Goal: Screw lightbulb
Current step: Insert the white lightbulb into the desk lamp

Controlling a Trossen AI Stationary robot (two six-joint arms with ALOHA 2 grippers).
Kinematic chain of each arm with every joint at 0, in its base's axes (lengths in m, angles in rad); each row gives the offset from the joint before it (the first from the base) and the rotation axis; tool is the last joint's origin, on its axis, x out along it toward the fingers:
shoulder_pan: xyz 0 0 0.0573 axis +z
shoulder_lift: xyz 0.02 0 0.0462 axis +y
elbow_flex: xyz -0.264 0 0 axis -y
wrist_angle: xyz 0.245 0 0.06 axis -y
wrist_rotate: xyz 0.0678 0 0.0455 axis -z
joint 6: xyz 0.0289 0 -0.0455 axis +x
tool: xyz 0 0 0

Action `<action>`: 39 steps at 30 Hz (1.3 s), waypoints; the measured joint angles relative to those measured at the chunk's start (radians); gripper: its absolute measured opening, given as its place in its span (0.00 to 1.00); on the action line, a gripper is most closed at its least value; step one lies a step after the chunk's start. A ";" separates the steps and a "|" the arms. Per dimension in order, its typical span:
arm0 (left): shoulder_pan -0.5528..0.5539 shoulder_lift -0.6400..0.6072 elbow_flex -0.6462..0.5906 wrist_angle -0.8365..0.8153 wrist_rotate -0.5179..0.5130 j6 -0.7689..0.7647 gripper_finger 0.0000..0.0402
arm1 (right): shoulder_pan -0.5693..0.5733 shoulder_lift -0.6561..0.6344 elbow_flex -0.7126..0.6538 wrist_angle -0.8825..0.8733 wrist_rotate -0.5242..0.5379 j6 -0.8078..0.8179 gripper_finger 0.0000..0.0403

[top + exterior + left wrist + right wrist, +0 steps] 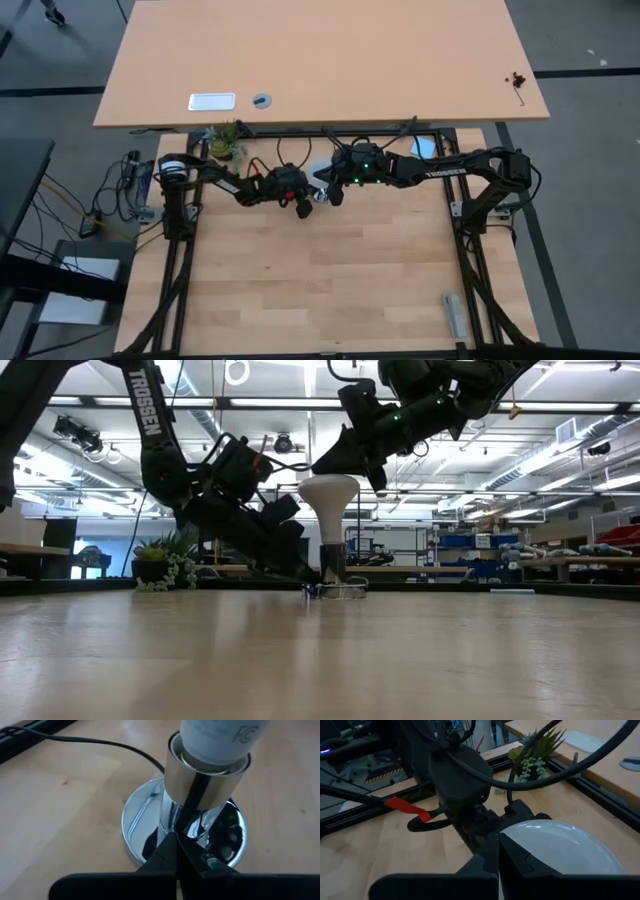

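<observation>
The lightbulb (329, 495) stands upright in a shiny metal socket (205, 790) on a round chrome base (140, 827), and we see it near the far middle of the wooden surface (330, 290). We find the left pincer (176, 851) low at the base, its fingers pressed together with nothing between them, tips against the socket stem. The right pincer (498, 851) hovers just above the white globe (560, 847), also shut and empty. A black cord (90, 742) trails from the base. A small potted plant (226, 140) sits at the surface's far edge.
</observation>
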 joint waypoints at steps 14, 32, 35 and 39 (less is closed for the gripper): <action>-0.063 0.000 -0.001 -0.017 0.039 -0.021 0.01 | 0.002 -0.040 0.000 -0.102 -0.116 0.003 0.02; -0.068 0.002 -0.002 -0.009 0.039 -0.022 0.01 | -0.003 -0.041 -0.002 -0.045 -0.130 -0.009 0.05; -0.068 0.002 -0.003 -0.009 0.038 -0.022 0.01 | -0.003 -0.041 -0.002 -0.042 -0.131 -0.010 0.06; -0.068 0.002 -0.003 -0.008 0.038 -0.022 0.01 | -0.003 -0.041 -0.002 -0.035 -0.131 -0.011 0.07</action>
